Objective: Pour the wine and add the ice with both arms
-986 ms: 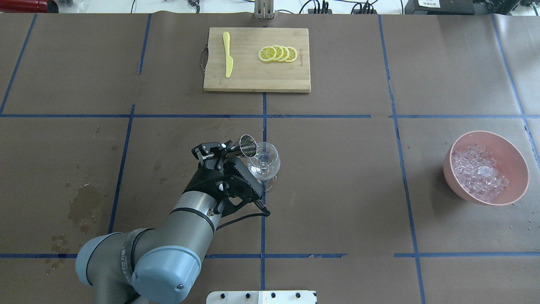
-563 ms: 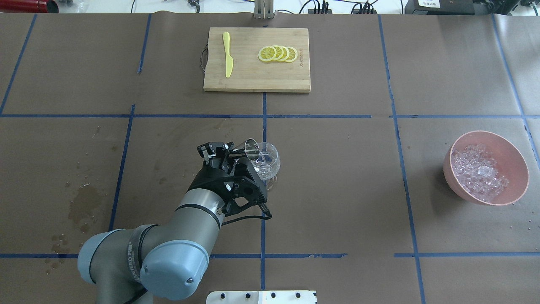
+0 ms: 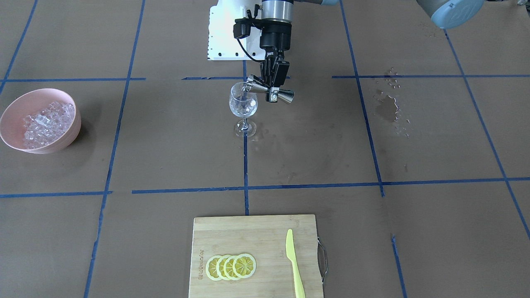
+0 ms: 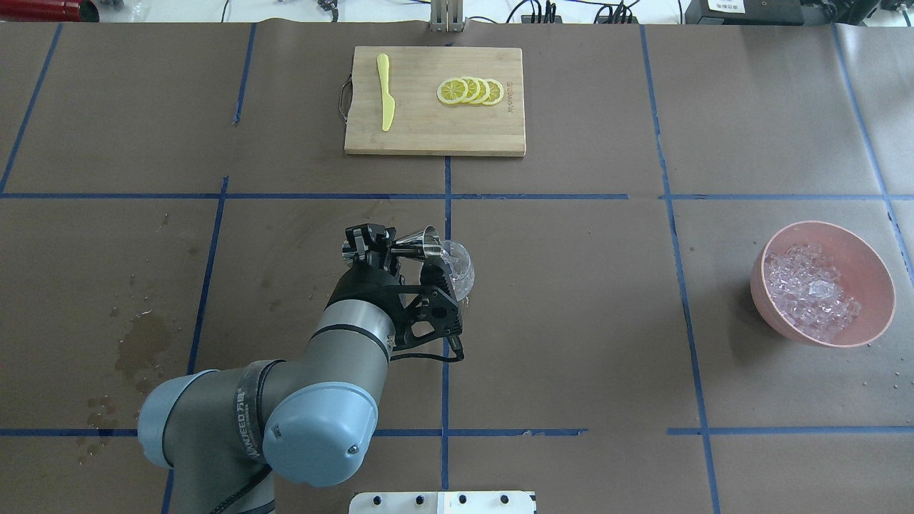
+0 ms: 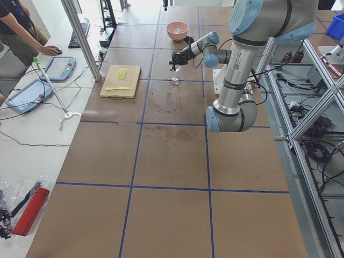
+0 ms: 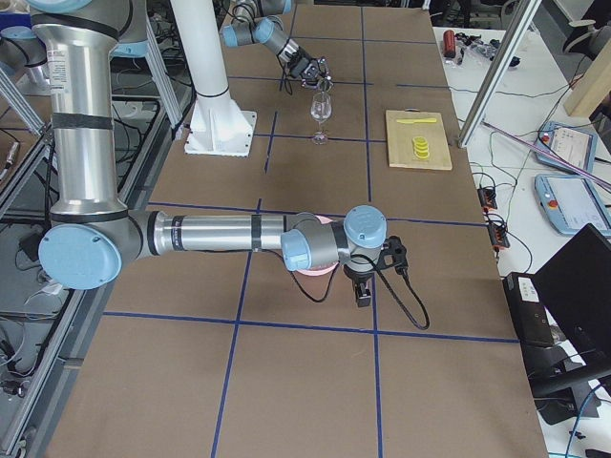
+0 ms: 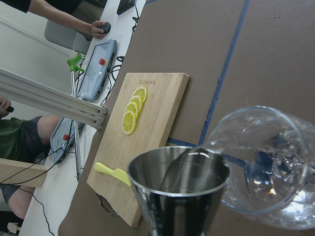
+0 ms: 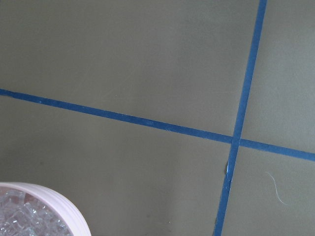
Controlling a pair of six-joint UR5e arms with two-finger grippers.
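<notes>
My left gripper (image 4: 385, 251) is shut on a steel double-cone jigger (image 4: 418, 247) and holds it tipped on its side, its mouth at the rim of a clear wine glass (image 4: 458, 274). The front view shows the jigger (image 3: 271, 93) lying level above the glass (image 3: 243, 106). In the left wrist view the jigger's cup (image 7: 182, 189) looks empty, and clear liquid is barely visible in the glass (image 7: 266, 167). Ice cubes (image 4: 810, 289) fill a pink bowl (image 4: 882, 314) at the right. My right gripper (image 6: 363, 286) hangs beside that bowl; I cannot tell whether it is open.
A wooden cutting board (image 4: 428, 135) at the far middle carries lemon slices (image 4: 470, 91) and a yellow knife (image 4: 386, 91). A wet stain (image 4: 143, 350) marks the table at the left. The right wrist view shows the bowl's rim (image 8: 59, 206).
My left gripper has rolled its wrist, tipping the jigger a little further onto its side with its mouth over the glass rim. The glass and bowl have not moved.
</notes>
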